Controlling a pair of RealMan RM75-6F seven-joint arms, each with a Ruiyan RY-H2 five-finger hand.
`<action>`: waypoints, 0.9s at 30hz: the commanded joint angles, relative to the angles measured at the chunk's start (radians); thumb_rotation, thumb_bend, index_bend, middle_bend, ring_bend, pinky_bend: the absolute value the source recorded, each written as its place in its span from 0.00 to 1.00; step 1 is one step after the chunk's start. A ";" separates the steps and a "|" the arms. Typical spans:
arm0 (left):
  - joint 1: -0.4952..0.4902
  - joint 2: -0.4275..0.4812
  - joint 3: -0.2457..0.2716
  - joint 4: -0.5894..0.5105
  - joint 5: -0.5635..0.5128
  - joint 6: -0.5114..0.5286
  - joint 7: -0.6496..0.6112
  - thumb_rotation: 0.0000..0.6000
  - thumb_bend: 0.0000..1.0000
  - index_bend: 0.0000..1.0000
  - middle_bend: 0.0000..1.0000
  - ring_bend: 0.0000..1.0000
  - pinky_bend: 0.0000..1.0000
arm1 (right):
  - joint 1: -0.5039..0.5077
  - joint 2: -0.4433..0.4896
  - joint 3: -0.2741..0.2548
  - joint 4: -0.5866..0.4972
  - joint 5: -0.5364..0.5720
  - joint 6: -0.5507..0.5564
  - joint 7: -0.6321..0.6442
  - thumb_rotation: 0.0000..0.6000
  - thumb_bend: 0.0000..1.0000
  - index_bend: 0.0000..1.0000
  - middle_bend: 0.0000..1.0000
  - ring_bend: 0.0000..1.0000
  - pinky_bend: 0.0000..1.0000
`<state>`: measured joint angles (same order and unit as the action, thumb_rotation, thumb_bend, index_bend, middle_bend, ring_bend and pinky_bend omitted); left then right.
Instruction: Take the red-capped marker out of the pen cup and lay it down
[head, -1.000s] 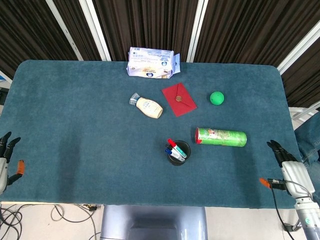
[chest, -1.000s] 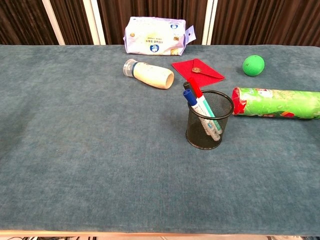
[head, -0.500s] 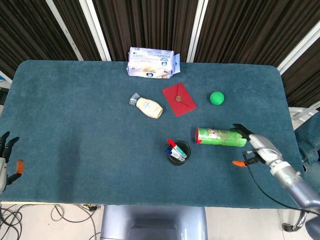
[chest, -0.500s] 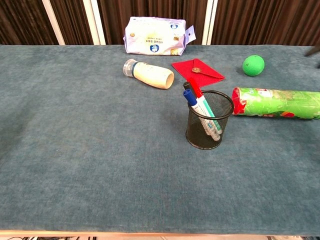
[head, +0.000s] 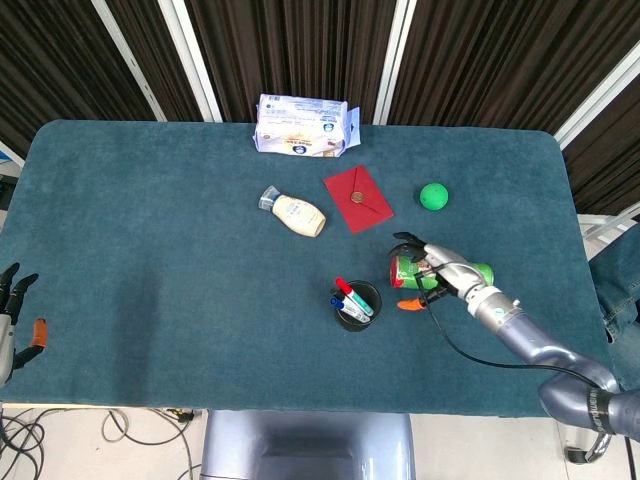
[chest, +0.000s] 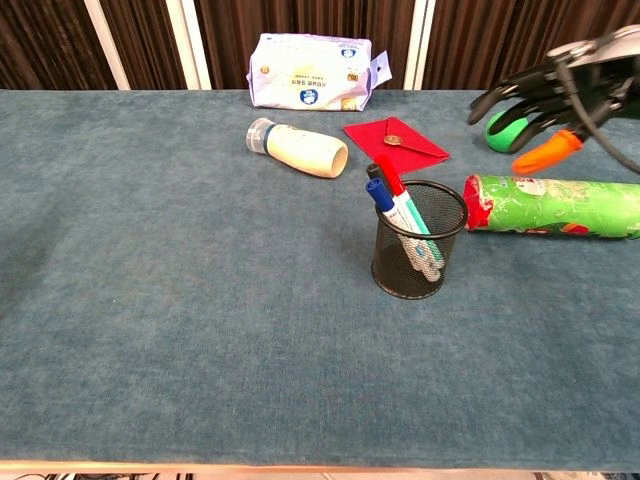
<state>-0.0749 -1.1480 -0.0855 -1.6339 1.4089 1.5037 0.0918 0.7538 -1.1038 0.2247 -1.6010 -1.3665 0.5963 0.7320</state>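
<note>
Now right hand, fingers spread and empty, hovers beside pen cup.

Table covered in dark teal cloth, white wipes packet at its far edge, cream bottle lying on its side, red envelope just beside it, green ball, green tube can lying flat, black mesh pen cup standing near the middle.

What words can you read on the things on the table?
None can be read.
Tissue pack: has printing, too blurred.
Green can: label print too small.
Markers in the pen cup: print too small.
Bottle and red envelope: no words show.
</note>
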 joint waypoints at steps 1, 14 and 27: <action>0.000 0.001 -0.001 0.000 0.000 0.000 -0.002 1.00 0.50 0.12 0.00 0.05 0.05 | 0.031 -0.031 0.011 -0.001 0.033 -0.027 -0.023 1.00 0.20 0.31 0.08 0.16 0.23; 0.000 0.004 -0.006 -0.003 -0.008 -0.003 -0.016 1.00 0.50 0.12 0.00 0.05 0.05 | 0.142 -0.152 0.043 0.028 0.237 -0.056 -0.223 1.00 0.29 0.39 0.08 0.16 0.23; 0.001 0.007 -0.011 -0.007 -0.022 -0.007 -0.028 1.00 0.50 0.12 0.00 0.05 0.05 | 0.231 -0.226 0.036 0.050 0.455 -0.039 -0.398 1.00 0.33 0.51 0.08 0.16 0.23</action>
<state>-0.0744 -1.1410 -0.0967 -1.6407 1.3872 1.4970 0.0643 0.9716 -1.3187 0.2633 -1.5534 -0.9282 0.5527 0.3513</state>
